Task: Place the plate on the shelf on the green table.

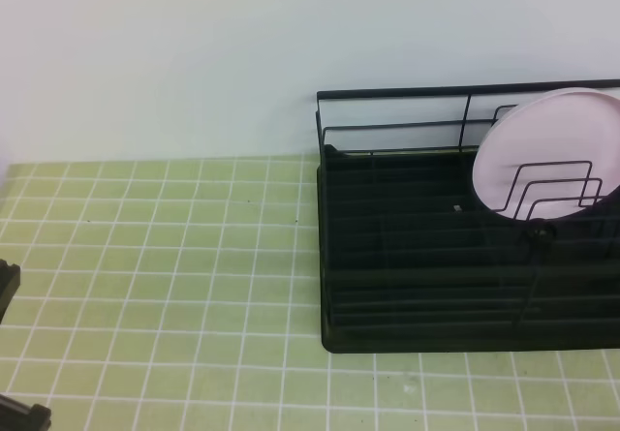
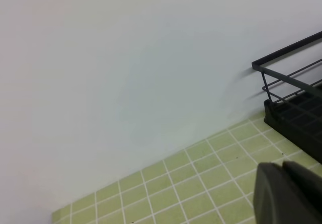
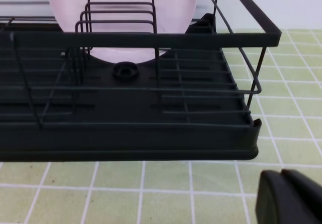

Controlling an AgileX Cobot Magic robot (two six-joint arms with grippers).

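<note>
Plate (image 1: 542, 150) upright in shelf (image 1: 426, 276), leaning behind looped dividers (pale pink, unmarked). Shelf on green tiled worktop (image 1: 165, 257) against wall. Left pincer (image 2: 289, 194) and right pincer (image 3: 292, 196) both pressed together, holding nothing.

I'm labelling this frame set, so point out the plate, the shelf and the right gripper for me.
plate (image 1: 557, 145), exterior high view, on its pink face above the dividers.
shelf (image 1: 417, 257), exterior high view, on its dark tray base.
right gripper (image 3: 282, 176), right wrist view, at the seam between its closed fingertips.
</note>
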